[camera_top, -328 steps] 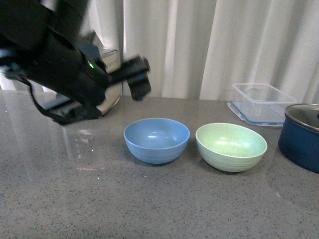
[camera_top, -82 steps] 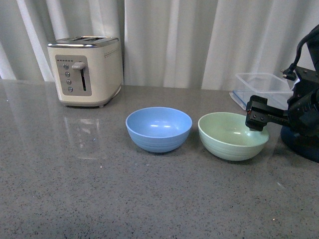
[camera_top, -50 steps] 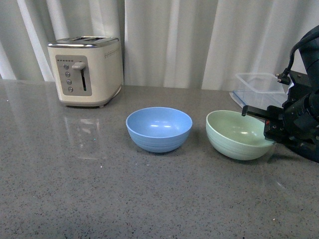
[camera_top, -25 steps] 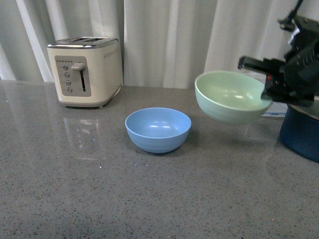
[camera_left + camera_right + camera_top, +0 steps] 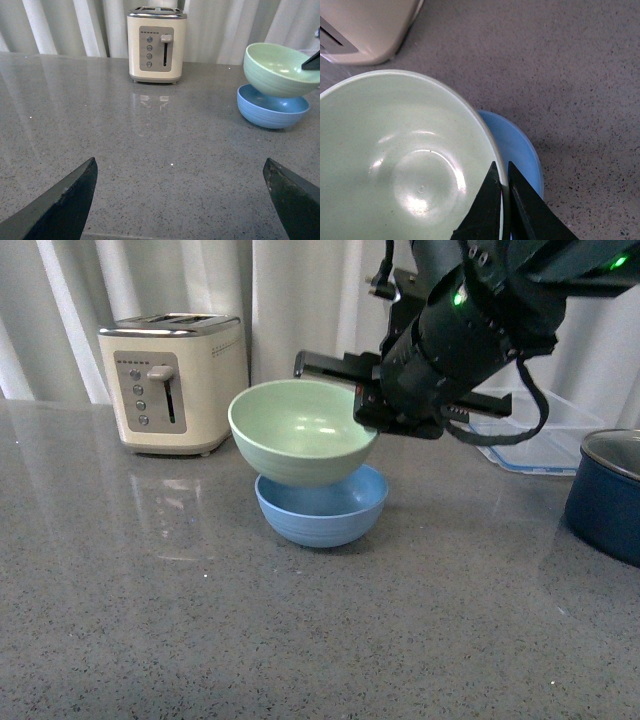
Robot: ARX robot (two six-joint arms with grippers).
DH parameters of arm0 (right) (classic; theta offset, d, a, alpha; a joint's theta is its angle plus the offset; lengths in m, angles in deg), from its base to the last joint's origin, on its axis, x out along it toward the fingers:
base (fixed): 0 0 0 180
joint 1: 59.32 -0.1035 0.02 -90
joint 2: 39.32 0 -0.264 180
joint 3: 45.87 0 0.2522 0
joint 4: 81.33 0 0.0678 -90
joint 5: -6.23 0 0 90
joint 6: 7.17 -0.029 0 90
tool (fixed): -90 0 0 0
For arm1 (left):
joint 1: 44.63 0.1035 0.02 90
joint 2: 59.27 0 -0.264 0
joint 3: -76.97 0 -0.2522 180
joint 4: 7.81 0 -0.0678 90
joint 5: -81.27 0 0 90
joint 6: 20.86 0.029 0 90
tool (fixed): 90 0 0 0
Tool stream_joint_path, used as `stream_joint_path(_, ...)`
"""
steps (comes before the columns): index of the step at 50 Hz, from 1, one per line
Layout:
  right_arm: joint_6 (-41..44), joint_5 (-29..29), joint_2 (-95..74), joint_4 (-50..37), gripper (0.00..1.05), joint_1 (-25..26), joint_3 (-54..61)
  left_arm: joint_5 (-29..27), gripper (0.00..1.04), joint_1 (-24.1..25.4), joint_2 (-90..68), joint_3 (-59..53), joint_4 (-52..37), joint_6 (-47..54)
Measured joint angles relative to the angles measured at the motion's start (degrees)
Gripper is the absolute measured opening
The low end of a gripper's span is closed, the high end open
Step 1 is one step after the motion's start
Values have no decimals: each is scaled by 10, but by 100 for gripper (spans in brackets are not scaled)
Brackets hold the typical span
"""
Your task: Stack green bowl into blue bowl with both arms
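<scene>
Transfer is nearly over. Half a second ago your right gripper (image 5: 364, 408) had the green bowl (image 5: 300, 430) up in the air, well off to the side of the blue bowl (image 5: 325, 518) away from the toaster (image 5: 172, 383). Now the green bowl hangs right over the blue bowl.

It sits off centre, though. From the front it overhangs the blue bowl's rim on the toaster side, and the right wrist view shows a blue crescent left bare on the opposite side. Its base looks level with the blue bowl's rim or just inside it. Whether the two touch, you cannot tell from these views.

The right gripper is clamped narrow on the green bowl's rim, one finger inside and one outside, on the side of the blue bowl away from the toaster. The bowl rides tilted, its gripped side lower, mouth up. The blue bowl rests on the counter (image 5: 150, 620), about where it was a second ago.

Your left gripper (image 5: 178, 165) stands wide apart and holds nothing, well back from the blue bowl.

As a judgement, lift and carry are done and seating is what's left. You'd want to shift the green bowl a little away from the toaster until it centres over the blue bowl, then lower and let go. Released as it hangs, it may tip off the rim or push the blue bowl along.
</scene>
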Motion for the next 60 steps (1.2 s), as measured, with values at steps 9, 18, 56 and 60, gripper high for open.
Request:
stream_joint_path(9,0,8,-37,7,1,1,-14,0,98,0,0,0,0,0)
stream_joint_path(18,-4,-3,-33,-10,20,5,-10,0,98,0,0,0,0,0)
stream_joint_path(56,192,62,371,-492,11,117,539,0,98,0,0,0,0,0)
stream_joint_path(60,199,52,403,-507,0,130,578,0,98,0,0,0,0,0)
